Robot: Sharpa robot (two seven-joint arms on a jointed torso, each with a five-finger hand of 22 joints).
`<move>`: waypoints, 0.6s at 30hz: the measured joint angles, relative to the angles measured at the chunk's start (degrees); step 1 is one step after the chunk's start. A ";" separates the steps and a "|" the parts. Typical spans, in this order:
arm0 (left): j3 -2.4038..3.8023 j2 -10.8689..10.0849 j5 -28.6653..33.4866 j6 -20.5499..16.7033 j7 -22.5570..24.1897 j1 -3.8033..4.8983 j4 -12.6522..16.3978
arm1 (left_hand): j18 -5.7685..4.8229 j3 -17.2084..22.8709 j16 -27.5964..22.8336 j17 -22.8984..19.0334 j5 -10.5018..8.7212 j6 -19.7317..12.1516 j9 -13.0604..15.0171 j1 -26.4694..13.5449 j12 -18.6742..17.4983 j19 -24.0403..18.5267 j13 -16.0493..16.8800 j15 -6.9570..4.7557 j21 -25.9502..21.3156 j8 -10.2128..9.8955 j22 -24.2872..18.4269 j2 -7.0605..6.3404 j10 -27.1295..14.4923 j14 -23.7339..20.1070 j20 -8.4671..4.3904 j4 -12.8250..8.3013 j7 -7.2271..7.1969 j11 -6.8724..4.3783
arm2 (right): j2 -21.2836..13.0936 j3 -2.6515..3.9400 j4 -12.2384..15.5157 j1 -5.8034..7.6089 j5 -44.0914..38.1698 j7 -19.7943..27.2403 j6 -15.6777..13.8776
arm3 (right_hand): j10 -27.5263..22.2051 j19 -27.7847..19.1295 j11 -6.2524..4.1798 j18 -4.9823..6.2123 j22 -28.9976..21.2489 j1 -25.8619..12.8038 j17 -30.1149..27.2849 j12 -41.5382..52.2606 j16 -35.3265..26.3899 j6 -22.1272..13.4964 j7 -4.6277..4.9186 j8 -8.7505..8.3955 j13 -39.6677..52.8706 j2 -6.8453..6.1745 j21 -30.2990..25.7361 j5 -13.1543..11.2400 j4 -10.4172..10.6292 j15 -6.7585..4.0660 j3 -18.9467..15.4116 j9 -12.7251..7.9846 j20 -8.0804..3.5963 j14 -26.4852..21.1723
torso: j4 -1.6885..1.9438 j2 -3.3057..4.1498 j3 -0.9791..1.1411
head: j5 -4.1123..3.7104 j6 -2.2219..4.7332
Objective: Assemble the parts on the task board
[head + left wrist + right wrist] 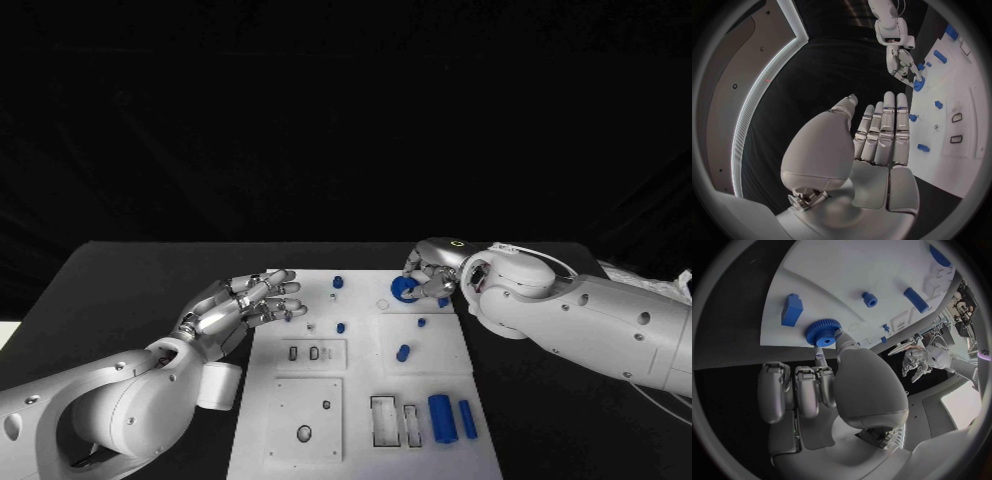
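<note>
The white task board (355, 452) lies in the middle of the black table. At its far right corner my right hand (433, 272) pinches a blue gear (405, 288) between thumb and finger, low over the board; the right wrist view shows the gear (822, 333) beside a blue block (791, 310). My left hand (245, 306) hovers over the board's left edge, fingers straight and apart, holding nothing. In the left wrist view, that hand (879, 135) points toward the right hand (902, 60).
Small blue pegs (338, 282) (340, 327) (402, 352) stand about the board's middle. Two larger blue cylinders (441, 418) (467, 418) lie near its front right, next to rectangular slots (384, 420). Black table surrounds the board.
</note>
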 measured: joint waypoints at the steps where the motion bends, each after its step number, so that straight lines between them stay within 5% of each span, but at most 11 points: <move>1: 0.00 0.01 0.00 0.01 -0.02 0.00 -0.01 | 0.00 0.00 0.00 0.00 0.00 0.00 0.00 0.00 0.00 0.00 0.00 0.00 0.00 0.00 0.00 0.00 0.00 0.00 0.00 0.00 0.00 0.00 | 0.09 0.02 -0.02 0.00 -0.23 0.02 0.03 | 0.00 0.00 0.00 0.00 0.14 0.22 0.00 0.00 0.00 0.19 0.15 0.00 0.00 0.22 0.00 -0.10 -0.25 0.00 0.25 -0.01 0.00 0.00 | 0.00 0.00 0.00 | -0.01 0.01; 12: 0.00 0.02 0.00 0.07 -0.18 0.00 -0.08 | 0.00 0.00 -0.22 -0.01 0.00 0.00 0.00 0.00 0.00 0.00 0.00 0.00 0.00 0.00 0.00 0.00 0.00 0.00 0.00 0.00 0.00 0.00 | 0.41 0.23 0.33 -0.08 -3.52 0.31 0.17 | 0.00 0.00 0.00 0.00 1.10 2.86 -0.01 1.29 0.29 2.12 -0.19 0.42 -0.01 0.44 0.63 -1.08 -3.40 0.00 4.36 0.01 0.00 0.00 | 0.01 0.00 0.02 | 0.00 -0.13; 18: 0.00 0.03 0.00 0.10 -0.26 0.00 -0.10 | 0.00 0.19 -0.22 0.05 0.00 0.00 0.00 0.00 0.00 0.00 0.00 0.00 0.00 0.00 0.01 0.00 0.00 0.00 0.00 -0.18 0.00 0.00 | 0.38 0.24 1.12 -0.34 -4.72 0.52 -0.82 | 0.21 0.00 -0.20 0.00 1.15 2.67 -0.01 2.31 0.36 2.41 0.03 0.46 -0.01 0.75 0.89 2.07 -3.52 0.00 6.42 0.01 0.00 0.01 | 0.02 0.00 0.02 | 0.10 -0.17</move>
